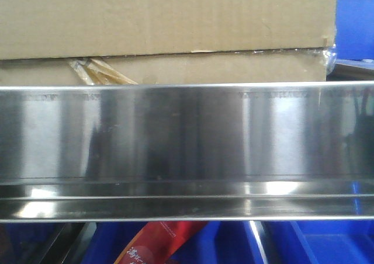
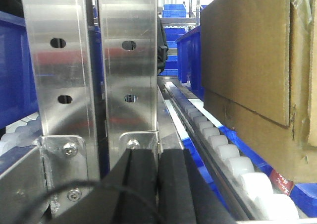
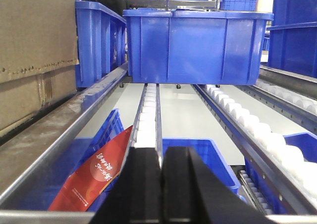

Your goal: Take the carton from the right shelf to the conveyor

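The brown carton [image 1: 169, 24] fills the top of the front view, resting behind the shelf's steel front rail [image 1: 187, 141], with a tuft of yellowish tape at its lower left. In the left wrist view the carton [image 2: 247, 75] stands to the right on white rollers [image 2: 233, 159]; my left gripper [image 2: 158, 157] is shut and empty, left of the carton, facing steel uprights. In the right wrist view the carton [image 3: 34, 50] is at the far left; my right gripper [image 3: 162, 154] is shut and empty over a roller track [image 3: 148, 120]. The conveyor is out of view.
Blue bins [image 3: 195, 45] sit on the shelf's roller tracks to the right of the carton. Below the rail lies a blue bin [image 3: 213, 157] and a red packet [image 3: 96, 172]. Perforated steel posts [image 2: 84, 60] stand close ahead of the left gripper.
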You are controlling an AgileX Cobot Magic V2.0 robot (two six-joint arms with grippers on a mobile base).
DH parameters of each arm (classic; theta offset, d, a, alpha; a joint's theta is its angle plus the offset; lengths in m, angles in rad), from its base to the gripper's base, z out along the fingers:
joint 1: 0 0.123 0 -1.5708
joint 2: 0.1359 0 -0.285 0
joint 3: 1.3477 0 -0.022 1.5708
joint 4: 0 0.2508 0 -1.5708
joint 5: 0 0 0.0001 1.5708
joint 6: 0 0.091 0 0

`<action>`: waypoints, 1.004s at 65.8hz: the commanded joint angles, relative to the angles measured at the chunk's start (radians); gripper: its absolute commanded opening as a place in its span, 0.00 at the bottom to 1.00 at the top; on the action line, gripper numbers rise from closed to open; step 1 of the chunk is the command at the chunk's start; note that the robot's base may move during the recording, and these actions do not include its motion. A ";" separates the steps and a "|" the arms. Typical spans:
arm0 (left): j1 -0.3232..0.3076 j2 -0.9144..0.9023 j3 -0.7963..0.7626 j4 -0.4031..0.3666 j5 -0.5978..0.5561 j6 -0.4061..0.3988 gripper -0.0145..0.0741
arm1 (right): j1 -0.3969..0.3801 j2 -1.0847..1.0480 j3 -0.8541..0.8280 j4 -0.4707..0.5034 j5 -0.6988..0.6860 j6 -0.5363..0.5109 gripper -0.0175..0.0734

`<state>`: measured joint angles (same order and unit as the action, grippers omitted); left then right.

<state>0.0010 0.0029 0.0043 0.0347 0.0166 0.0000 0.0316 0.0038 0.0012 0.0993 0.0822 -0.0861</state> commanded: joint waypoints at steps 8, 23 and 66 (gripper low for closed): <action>0.004 -0.003 -0.004 -0.005 -0.017 0.000 0.17 | 0.000 -0.004 -0.001 0.001 -0.023 -0.009 0.11; 0.004 -0.003 -0.004 -0.005 -0.017 0.000 0.17 | 0.000 -0.004 -0.001 0.001 -0.023 -0.009 0.11; 0.004 -0.003 -0.004 -0.005 -0.049 0.000 0.17 | 0.000 -0.004 -0.001 0.001 -0.135 -0.009 0.11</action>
<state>0.0010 0.0029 0.0043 0.0347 0.0077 0.0000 0.0316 0.0038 0.0012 0.0993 0.0166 -0.0861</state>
